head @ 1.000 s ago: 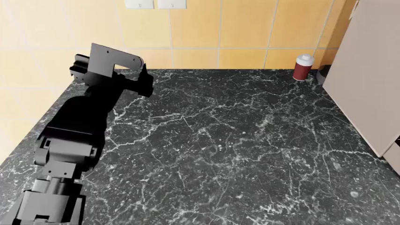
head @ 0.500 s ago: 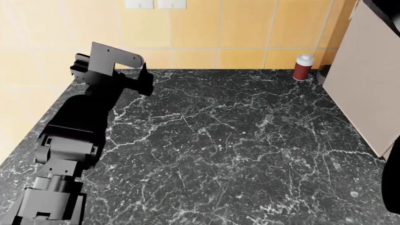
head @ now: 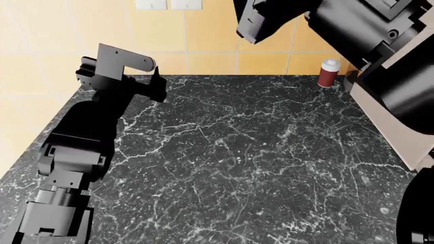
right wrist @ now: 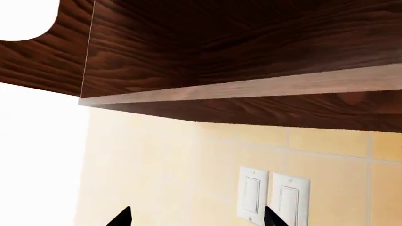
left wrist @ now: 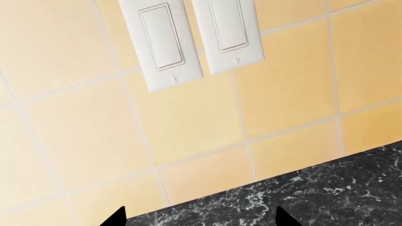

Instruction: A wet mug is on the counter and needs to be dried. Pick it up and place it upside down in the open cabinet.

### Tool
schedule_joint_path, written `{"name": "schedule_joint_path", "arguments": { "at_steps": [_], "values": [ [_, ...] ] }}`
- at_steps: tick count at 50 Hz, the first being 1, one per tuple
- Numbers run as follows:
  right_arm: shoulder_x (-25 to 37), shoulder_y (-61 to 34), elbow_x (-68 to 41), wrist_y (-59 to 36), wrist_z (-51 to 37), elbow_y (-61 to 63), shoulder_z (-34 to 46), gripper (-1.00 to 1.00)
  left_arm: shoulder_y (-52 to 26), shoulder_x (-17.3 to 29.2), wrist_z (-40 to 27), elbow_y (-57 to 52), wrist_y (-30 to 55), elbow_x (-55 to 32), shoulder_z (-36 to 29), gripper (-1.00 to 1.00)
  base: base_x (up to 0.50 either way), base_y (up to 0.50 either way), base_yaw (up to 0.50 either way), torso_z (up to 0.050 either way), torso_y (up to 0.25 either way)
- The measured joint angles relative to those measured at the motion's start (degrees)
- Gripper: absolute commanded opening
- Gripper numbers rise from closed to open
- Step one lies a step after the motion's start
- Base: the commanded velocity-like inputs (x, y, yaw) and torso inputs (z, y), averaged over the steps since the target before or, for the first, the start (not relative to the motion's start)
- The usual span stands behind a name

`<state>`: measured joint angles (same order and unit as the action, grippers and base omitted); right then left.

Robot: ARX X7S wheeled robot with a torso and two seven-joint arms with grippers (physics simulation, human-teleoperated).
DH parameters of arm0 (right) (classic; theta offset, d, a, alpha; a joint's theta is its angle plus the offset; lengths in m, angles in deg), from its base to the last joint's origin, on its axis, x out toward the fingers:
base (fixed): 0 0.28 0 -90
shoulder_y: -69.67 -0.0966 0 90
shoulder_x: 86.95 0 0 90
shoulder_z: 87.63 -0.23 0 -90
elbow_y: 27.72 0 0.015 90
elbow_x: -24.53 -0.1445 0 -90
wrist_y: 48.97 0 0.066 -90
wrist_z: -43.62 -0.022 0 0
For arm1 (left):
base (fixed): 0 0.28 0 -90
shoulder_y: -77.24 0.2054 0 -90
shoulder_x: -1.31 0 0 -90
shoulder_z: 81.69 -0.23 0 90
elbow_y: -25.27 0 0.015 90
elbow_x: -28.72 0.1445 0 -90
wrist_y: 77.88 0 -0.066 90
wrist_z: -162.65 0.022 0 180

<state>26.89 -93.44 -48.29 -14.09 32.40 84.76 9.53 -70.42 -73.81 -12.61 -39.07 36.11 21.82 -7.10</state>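
Black marble table (head: 257, 152) sprawls out front — no mug in any view. Left claw (head: 157, 86) hovers low over the table's far-left corner, tips spread, nothing between them. Further back, a red-brown shaker (head: 329, 73) by the tiled wall. Right claw (head: 245, 28) is raised high — tips parted, released, facing the wooden cabinet (right wrist: 238, 61).

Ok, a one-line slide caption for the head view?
Right arm raised high over black marble counter, left arm at the left edge, red-brown shaker by the tiled wall; no mug visible.
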Motion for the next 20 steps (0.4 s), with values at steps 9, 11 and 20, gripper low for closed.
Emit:
{"name": "schedule_joint_path", "arguments": {
  "at_steps": [9,11,20],
  "values": [
    [0.5,3.8,-1.2,0.9,-0.4,1.2,-1.3,1.0,-0.2,0.0,-0.1,0.3,0.0,-0.2,0.0,1.0,0.0,0.0,0.0,0.0,0.0],
    [0.7,4.6,-1.1,1.2,-0.3,1.2,-1.5,1.0,-0.2,0.0,-0.1,0.4,-0.1,-0.3,0.0,1.0,0.0,0.0,0.0,0.0,0.0],
    [1.3,8.4,0.5,2.8,1.1,0.7,-1.7,1.0,-0.3,0.0,-0.1,0.4,0.0,-0.5,0.0,1.0,0.0,0.0,0.0,0.0,0.0]
  ]
}}
